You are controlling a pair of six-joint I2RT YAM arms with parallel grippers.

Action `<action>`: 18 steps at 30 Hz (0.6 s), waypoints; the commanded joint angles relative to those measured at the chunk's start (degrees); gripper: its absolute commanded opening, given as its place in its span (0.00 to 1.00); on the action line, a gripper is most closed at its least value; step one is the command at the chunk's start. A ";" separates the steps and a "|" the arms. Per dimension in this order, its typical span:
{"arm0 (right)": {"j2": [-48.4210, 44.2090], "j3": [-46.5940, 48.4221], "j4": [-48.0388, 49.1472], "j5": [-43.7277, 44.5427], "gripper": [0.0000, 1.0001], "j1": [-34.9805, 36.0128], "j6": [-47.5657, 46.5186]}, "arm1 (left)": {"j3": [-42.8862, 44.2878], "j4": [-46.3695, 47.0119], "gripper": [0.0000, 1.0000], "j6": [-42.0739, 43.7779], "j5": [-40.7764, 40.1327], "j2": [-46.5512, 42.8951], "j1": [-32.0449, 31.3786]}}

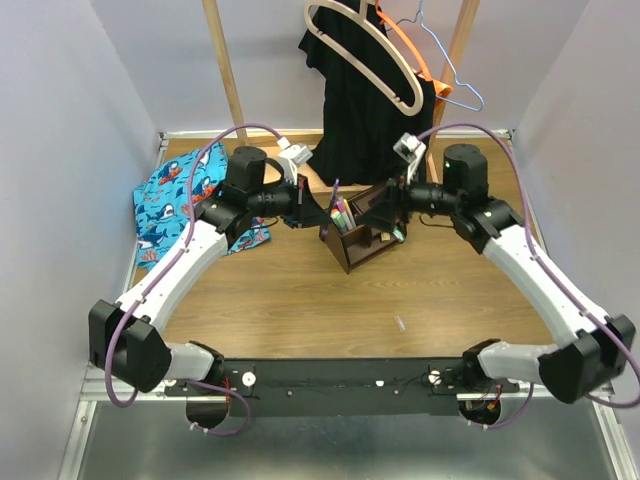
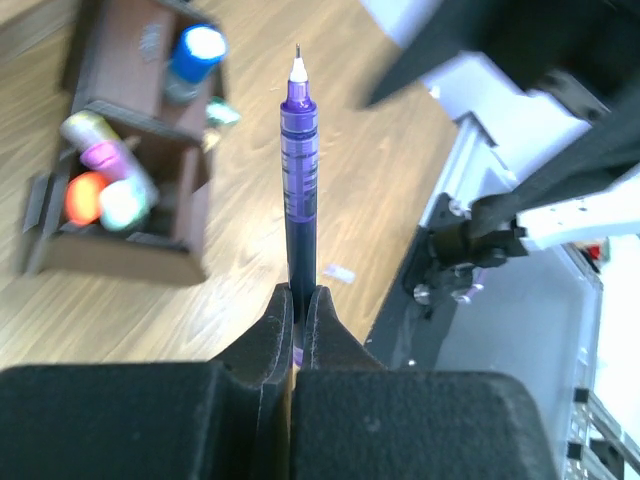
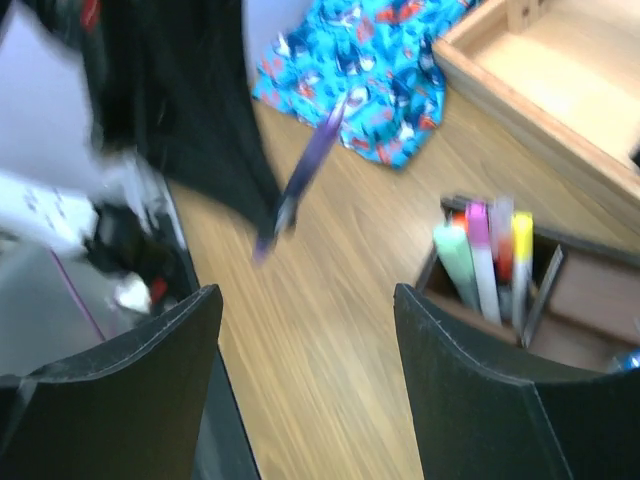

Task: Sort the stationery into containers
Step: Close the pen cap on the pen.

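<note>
Clearest from the left wrist, we see left pincer (image 2: 297, 312) clamped on purple pen (image 2: 300, 170), off the counter (image 1: 300, 300) near the organizer (image 2: 110, 255), from the right wrist, right pincer (image 3: 306, 340) apart, markers (image 3: 487, 262) upright in one compartment

Cannot see butt end of thin purple pen (image 2: 299, 190): in left wrist view, hidden behind the closed fingers of left gripper (image 2: 299, 320). In right wrist view, reduced to a blurred violet streak; no tip or cap detail. Cannot read the markers (image 2: 105, 180) in left wrist view: out of focus. Lose top of organizer (image 2: 120, 262) at frame edge there; in right wrist view, partly masked by a finger of the right gripper (image 3: 307, 300). Cannot identify pale fleck (image 1: 400, 322) on table (image 1: 300, 300): too small.
</note>
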 commanded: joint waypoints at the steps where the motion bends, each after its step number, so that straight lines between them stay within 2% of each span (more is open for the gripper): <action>1: -4.82 -0.22 -29.57 5.99 0.73 -0.10 -29.95 | -2.61 -3.75 0.00 3.45 -2.26 -3.18 4.25; 3: -5.87 -1.36 -37.40 6.00 0.70 -0.10 -39.32 | -3.49 -2.70 0.00 2.93 -2.44 -3.53 5.58; 5: -6.49 -3.03 -43.28 6.69 0.68 -0.01 -44.20 | -3.67 -2.34 0.00 2.14 -2.44 -3.63 7.24; 7: -5.62 -5.13 -44.63 9.58 0.65 -0.10 -47.37 | -3.23 -2.34 0.00 2.04 -2.44 -3.54 7.87; 9: -3.08 -4.53 -44.55 12.40 0.59 -0.10 -44.07 | -2.88 -2.60 0.00 2.13 -2.79 -3.89 8.48; 11: 1.31 -3.22 -43.94 13.55 0.58 -0.10 -36.08 | -2.88 -2.70 0.00 2.13 -3.05 -4.41 8.75; 13: 1.07 -3.82 -41.40 13.73 0.58 -0.10 -27.66 | -3.40 -2.70 0.00 1.96 -3.32 -5.20 9.27; 15: 0.01 -5.66 -38.57 14.77 0.58 0.07 -23.15 | -3.93 -2.61 0.00 1.61 -3.32 -5.91 9.80; 18: 2.37 -3.40 -39.00 19.60 0.56 0.16 -17.16 | -5.16 -2.00 0.00 0.73 -3.40 -7.14 10.86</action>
